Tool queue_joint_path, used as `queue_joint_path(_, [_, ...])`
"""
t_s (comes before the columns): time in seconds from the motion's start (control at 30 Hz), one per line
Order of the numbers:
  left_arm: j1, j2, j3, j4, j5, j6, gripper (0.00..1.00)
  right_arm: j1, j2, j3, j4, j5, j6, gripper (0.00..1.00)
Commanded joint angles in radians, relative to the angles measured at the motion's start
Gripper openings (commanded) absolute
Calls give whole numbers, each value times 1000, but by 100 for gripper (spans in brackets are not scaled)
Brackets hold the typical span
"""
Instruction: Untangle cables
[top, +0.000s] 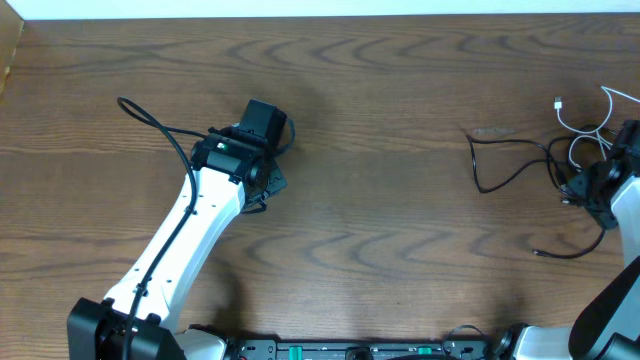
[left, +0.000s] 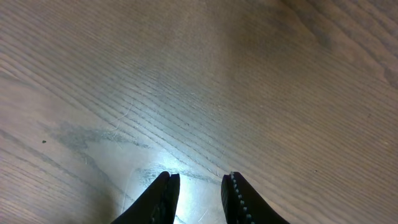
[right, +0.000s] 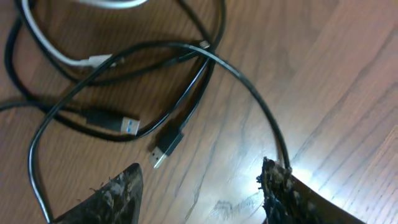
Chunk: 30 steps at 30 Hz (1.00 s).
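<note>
Brown wood-grain table (top: 380, 250). Black cables (right: 171, 138) cross 1 white cable (right: 87, 61); 1 black plug (right: 93, 117) beside the white cable has a blue tongue. Left gripper (left: 200, 180) and right gripper (right: 200, 168) black, left arm (top: 190, 230) white.

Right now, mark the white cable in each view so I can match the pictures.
Overhead: the white cable lies at the far right, in the upper half, looping into the black cables.
Left wrist: not in it; only bare table shows.
Right wrist: top left, crossing the black cables.
Shared landmark: the black cables it tangles with show in the overhead and right wrist views; the wood-grain table shows in all three.
</note>
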Motion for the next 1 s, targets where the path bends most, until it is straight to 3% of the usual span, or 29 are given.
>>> queue_joint_path(0.0, [1,11,-3,-2,-6,-9,29,-19,6,1,11,-106,16,69])
queue_joint_path(0.13, [1,11,-3,2,-6,-9,29,-7,7,0,5,-429,-113,73])
queue_joint_path(0.23, [1,11,-3,2,-6,-9,29,30,7,-8,-28,-581,-122,74])
queue_joint_path(0.37, [1,11,-3,0,-6,-9,29,106,7,-50,-42,-575,-115,70])
queue_joint_path(0.47, [1,11,-3,1,-5,-9,33,153,7,-114,-14,-546,16,71])
queue_joint_path(0.63, [0,11,-3,1,-5,-9,33,232,7,-277,193,-598,225,70])
queue_joint_path(0.87, [0,11,-3,1,3,-9,33,332,7,-349,461,-660,298,68])
queue_joint_path(0.9, [0,11,-3,1,10,-9,33,346,7,-349,471,-659,307,66])
queue_joint_path(0.97, [0,11,-3,1,22,-9,33,370,7,-349,473,-655,334,52])
